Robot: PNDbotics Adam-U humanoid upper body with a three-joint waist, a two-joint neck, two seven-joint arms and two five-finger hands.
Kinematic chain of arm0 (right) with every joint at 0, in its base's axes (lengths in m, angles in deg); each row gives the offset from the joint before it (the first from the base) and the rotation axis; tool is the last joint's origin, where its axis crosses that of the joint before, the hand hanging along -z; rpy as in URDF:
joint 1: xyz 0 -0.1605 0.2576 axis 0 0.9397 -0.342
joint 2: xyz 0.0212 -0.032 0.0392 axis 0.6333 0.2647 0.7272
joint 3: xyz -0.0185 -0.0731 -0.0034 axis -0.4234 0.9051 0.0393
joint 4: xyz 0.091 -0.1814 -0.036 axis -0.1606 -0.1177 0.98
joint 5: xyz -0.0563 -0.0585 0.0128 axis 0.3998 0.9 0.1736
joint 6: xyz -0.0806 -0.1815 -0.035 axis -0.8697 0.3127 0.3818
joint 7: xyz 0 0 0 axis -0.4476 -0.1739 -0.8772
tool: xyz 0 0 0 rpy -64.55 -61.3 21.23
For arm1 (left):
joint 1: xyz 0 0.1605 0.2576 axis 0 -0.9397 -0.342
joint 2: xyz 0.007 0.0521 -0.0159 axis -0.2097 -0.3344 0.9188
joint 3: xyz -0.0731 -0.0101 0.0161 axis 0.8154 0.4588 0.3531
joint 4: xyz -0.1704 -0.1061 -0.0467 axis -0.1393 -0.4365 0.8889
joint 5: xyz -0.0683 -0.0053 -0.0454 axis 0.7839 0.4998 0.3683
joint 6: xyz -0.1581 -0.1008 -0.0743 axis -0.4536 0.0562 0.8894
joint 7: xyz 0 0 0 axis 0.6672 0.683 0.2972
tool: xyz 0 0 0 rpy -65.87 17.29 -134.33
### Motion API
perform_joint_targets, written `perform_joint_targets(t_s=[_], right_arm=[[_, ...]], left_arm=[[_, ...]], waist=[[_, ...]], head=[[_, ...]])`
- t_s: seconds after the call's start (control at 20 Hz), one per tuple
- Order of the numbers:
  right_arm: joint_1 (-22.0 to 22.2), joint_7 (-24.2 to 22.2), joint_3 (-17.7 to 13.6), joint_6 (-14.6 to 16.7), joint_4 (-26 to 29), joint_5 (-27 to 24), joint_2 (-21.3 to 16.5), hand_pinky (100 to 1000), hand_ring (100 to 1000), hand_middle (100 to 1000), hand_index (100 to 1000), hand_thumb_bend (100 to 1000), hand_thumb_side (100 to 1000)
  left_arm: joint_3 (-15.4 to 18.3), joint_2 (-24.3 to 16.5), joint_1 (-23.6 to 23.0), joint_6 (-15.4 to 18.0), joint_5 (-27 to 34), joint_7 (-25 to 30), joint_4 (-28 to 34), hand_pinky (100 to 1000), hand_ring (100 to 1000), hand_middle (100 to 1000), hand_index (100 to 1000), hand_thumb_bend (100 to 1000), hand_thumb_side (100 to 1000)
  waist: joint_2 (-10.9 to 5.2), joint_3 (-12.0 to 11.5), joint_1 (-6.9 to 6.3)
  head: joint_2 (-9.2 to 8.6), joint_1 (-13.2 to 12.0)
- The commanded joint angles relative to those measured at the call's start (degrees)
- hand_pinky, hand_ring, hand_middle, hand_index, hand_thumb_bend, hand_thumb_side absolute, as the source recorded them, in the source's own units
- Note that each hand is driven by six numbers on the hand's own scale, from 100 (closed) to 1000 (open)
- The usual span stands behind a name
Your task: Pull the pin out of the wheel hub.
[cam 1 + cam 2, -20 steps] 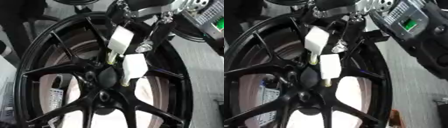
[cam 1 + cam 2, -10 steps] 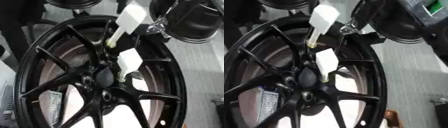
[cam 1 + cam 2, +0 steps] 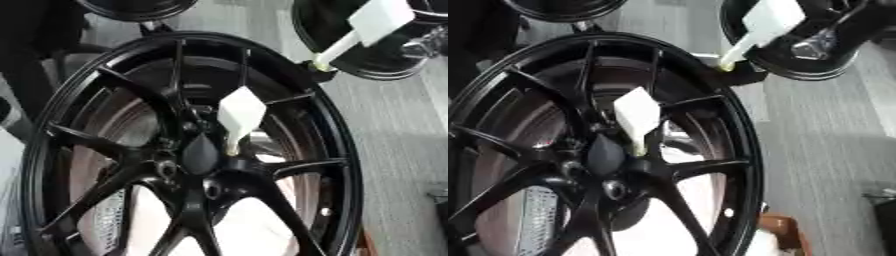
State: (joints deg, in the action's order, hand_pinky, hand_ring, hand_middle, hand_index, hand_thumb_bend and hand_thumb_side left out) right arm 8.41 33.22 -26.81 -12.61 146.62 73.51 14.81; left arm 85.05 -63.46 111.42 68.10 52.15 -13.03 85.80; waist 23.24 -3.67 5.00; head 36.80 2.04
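Sticking from a bolt hole by the wheel hub [image 3: 203,156] centre, one white pin [image 3: 238,116] sat seated; another pin [image 3: 363,29] was lifted clear near the rim's top right edge, held by the right gripper.

One pin seated, one pin lifted clear

We see a white pin [image 3: 635,117] standing in the black wheel hub [image 3: 605,155], another white pin [image 3: 765,22] held above the rim.
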Motion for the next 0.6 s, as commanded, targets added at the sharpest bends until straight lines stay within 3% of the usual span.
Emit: perform_joint_targets(t_s=[0.05,0.3,0.4,0.6], right_arm=[[5.43,3.40,-6.02,-1.68,-0.01,0.87,-5.73,898,775,522,591,266,100],[16.45,8.16,-13.14,-3.90,-1.94,1.42,-6.98,897,774,536,604,260,100],[19.51,8.92,-14.94,-4.88,-3.38,2.78,-7.11,897,780,568,630,307,100],[22.50,7.84,-16.22,-6.65,-5.78,7.81,-6.88,904,848,746,746,435,180]], left_arm=[[1.09,-2.89,0.11,0.10,0.14,-0.33,0.33,818,823,717,849,305,800],[1.59,-3.17,-1.04,0.19,0.25,-0.81,0.00,818,824,717,849,303,802],[1.77,-3.32,-1.39,0.28,0.28,-0.97,-0.07,819,824,726,848,302,802],[1.75,-3.27,-1.60,0.33,0.38,-0.98,-0.15,819,824,733,849,302,803]], waist=[[-1.67,0.73,-0.68],[-1.82,2.76,-1.42],[-1.92,3.34,-1.53],[-2.14,3.95,-1.77]], head=[[0.45,-0.91],[0.74,-2.65],[0.88,-3.19],[0.77,-3.57]])
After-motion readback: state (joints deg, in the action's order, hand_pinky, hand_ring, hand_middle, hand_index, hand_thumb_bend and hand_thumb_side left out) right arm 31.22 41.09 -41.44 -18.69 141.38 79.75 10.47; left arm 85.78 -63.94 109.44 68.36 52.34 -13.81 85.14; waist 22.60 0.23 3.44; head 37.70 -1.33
